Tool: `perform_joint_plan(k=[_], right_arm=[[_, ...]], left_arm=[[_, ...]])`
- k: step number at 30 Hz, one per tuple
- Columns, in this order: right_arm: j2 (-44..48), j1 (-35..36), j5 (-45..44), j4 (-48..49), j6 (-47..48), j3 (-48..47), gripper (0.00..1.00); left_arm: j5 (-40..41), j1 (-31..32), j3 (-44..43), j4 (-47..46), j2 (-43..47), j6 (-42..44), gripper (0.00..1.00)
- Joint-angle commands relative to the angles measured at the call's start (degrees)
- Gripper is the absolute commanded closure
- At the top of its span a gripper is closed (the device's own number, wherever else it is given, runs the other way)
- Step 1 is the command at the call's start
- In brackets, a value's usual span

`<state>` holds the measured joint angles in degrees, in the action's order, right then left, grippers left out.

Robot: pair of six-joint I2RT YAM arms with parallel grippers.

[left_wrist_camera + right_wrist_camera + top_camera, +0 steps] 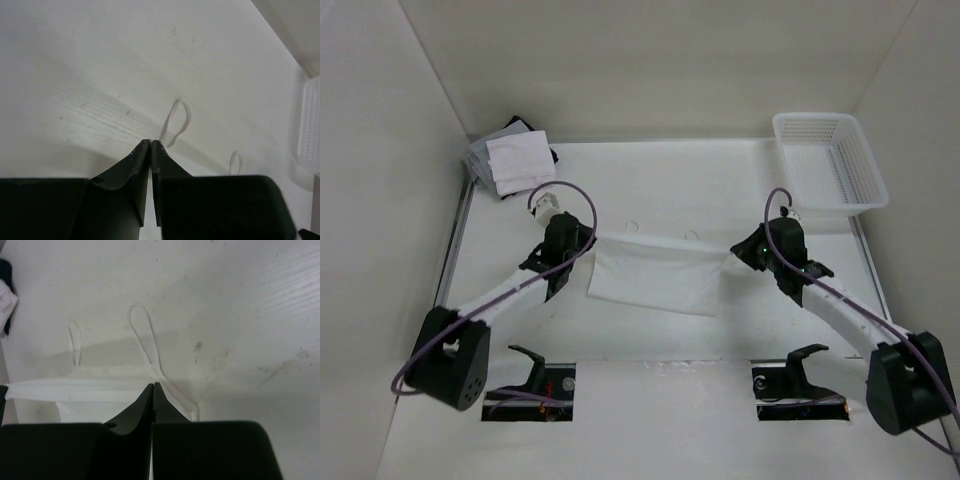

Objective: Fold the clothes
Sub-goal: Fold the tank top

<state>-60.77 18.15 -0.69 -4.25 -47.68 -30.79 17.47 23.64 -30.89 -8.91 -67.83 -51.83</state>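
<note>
The left pincer (584, 240) is clamped shut on the left far corner of the clothes (655, 278). They stretch crosswise over the desk (720, 190), long axis running pincer to pincer. The right pincer (733, 250) is clamped shut on the right far corner. Neither arm is nearer.

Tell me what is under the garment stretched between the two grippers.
Only white table shows around the garment, and only two thin strap loops poke out past its far edge. The patch directly beneath is covered by the cloth, so anything flat lying there cannot be seen.
</note>
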Motion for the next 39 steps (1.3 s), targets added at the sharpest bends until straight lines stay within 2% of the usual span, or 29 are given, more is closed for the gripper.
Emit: perform_joint_plan(k=[1, 5, 8, 10, 13, 15, 17, 19, 21, 22, 23, 24, 26, 27, 29, 31, 32, 39], right_arm=[[-6.17, -2.90, 2.18, 8.37, 2.24, -4.80, 0.99], [-16.98, -4.40, 3.15, 11.89, 1.89, -9.98, 0.98], [-23.32, -5.28, 2.80, 13.91, 0.49, -13.15, 0.96], [-25.44, -5.72, 2.01, 14.79, -0.74, -14.21, 0.85], [-24.49, -5.11, 0.78, 15.85, -0.22, -14.13, 0.62], [-22.03, -3.27, -0.18, 15.50, 0.92, -12.55, 0.56], [-17.56, -0.46, -2.81, 14.98, 2.23, -8.44, 0.52], [-12.55, 2.79, -5.54, 14.10, 2.24, -2.99, 0.51], [-7.72, 6.83, -8.00, 12.78, 1.37, 2.81, 0.68], [-5.52, 8.68, -8.97, 11.65, -0.03, 5.27, 0.85], [-3.50, 10.44, -9.59, 9.89, -1.44, 7.39, 0.98], [-1.65, 12.28, -10.38, 7.96, -2.75, 9.23, 1.00], [2.31, 15.28, -12.83, 4.44, -5.65, 12.05, 0.97], [4.33, 16.59, -13.98, 2.51, -6.71, 12.85, 0.90], [8.37, 18.27, -15.48, -1.53, -8.12, 13.30, 0.71], [10.32, 18.80, -16.18, -5.22, -8.74, 12.60, 0.62], [10.50, 18.98, -15.93, -5.85, -8.92, 12.24, 0.59], [6.63, 21.26, -16.10, -5.77, -9.89, 11.36, 0.59]], left_arm=[[-2.18, -2.50, -6.35, -11.12, -9.39, 2.44, 0.95], [-3.32, -3.90, -12.16, -14.12, -20.65, 1.83, 0.93], [-4.11, -4.17, -15.67, -15.88, -25.93, 1.65, 0.88], [-4.73, -4.43, -17.00, -16.23, -27.26, 1.65, 0.78], [-4.29, -4.79, -16.05, -16.67, -25.08, 1.56, 0.66], [-3.94, -4.35, -13.77, -16.50, -21.22, 2.08, 0.61], [-4.03, -3.39, -9.82, -15.71, -16.74, 2.79, 0.60], [-3.77, -2.33, -4.55, -13.78, -11.82, 3.67, 0.60], [-4.20, -1.89, 1.07, -10.53, -6.90, 3.49, 0.60], [-4.29, -1.54, 3.80, -8.52, -4.52, 3.49, 0.61], [-4.29, -1.10, 6.35, -6.23, -2.33, 3.23, 0.61], [-4.29, -0.49, 8.46, -3.77, -0.22, 2.88, 0.62], [-4.29, 0.66, 11.98, 1.15, 4.00, 1.39, 0.62], [-4.20, 1.18, 13.39, 2.74, 6.03, 0.60, 0.62], [-4.38, 1.89, 15.16, 4.51, 9.02, -0.19, 0.61], [-4.73, 2.24, 15.43, 5.74, 9.65, -0.37, 0.60], [-5.08, 2.24, 14.99, 6.35, 8.95, -0.20, 0.60], [-6.84, 3.39, 13.67, 5.83, 3.50, -0.28, 0.63]])
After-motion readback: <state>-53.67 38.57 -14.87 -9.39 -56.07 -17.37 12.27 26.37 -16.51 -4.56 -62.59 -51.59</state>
